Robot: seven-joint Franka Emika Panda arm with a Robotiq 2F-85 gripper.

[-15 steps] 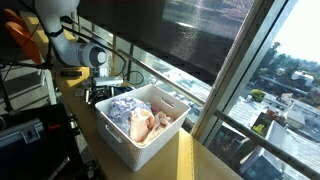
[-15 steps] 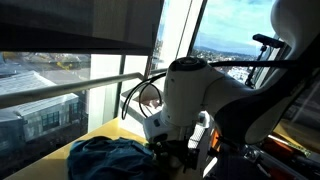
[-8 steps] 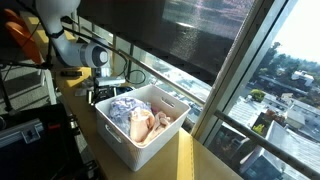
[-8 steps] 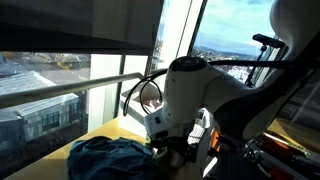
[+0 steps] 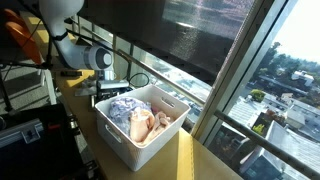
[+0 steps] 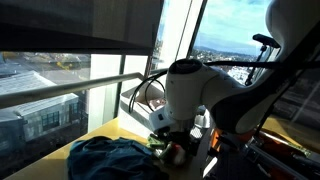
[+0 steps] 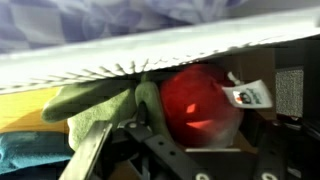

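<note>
Red rounded object with a white paper tag (image 7: 200,105) fills the centre right of the wrist view, just beside the padded olive-green leaves of a plush toy at centre left. Both sit below the rim of a white plastic bin (image 7: 150,55), which crosses the upper frame. In an exterior view the pincer (image 5: 110,84) hangs at upper left, behind the bin's far corner, above the yellow wooden worktop (image 5: 186,158). Its dark links show along the bottom of the wrist view, but how wide it stands cannot be told, and nothing is seen in its hold. Closing here could well gather the olive-green leaves along with the red object. Its fingers could also strike the bin wall and shove the bin.
</note>
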